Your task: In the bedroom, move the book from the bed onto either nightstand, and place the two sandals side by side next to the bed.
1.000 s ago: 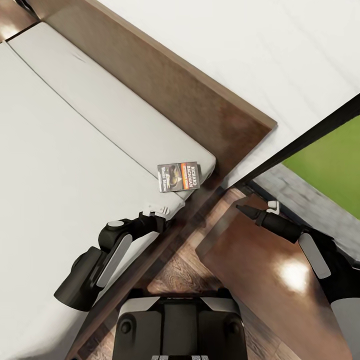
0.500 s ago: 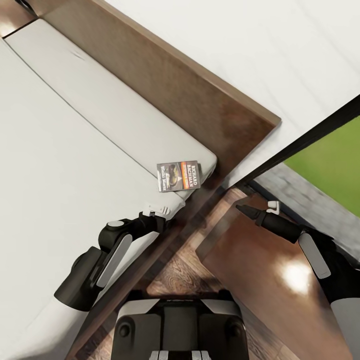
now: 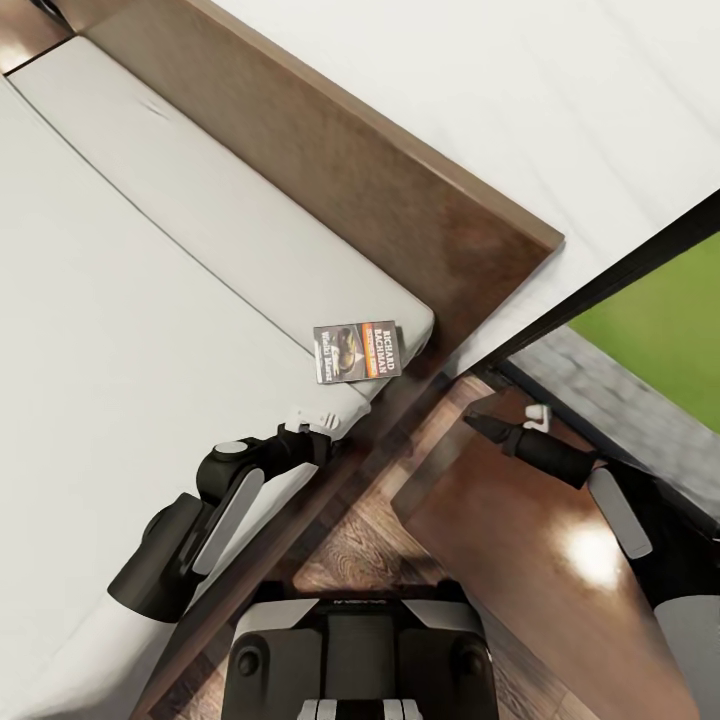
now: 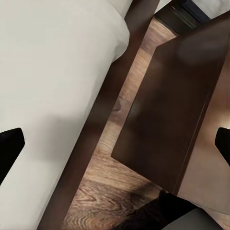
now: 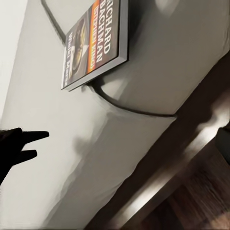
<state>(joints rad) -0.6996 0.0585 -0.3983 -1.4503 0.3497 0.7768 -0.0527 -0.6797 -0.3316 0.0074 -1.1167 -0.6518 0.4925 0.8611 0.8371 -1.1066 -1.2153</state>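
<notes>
1. Right gripper [image 3: 478, 424]: hovers above the nightstand [image 3: 520, 540], empty; its jaws are apart.
2. Left gripper [image 3: 310, 425]: jaws apart, empty, over the bed [image 3: 150, 330] edge.
3. Book [image 3: 357, 352]: flat on the mattress corner.
4. Change: the right gripper has edged nearer the book.

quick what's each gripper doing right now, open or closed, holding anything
Left gripper: open, empty, above the bed.
Right gripper: open, holding nothing.

Both arms [image 3: 190, 530] are glossy black with pale grey side panels, ending in slim black fingers [image 3: 485, 425].
</notes>
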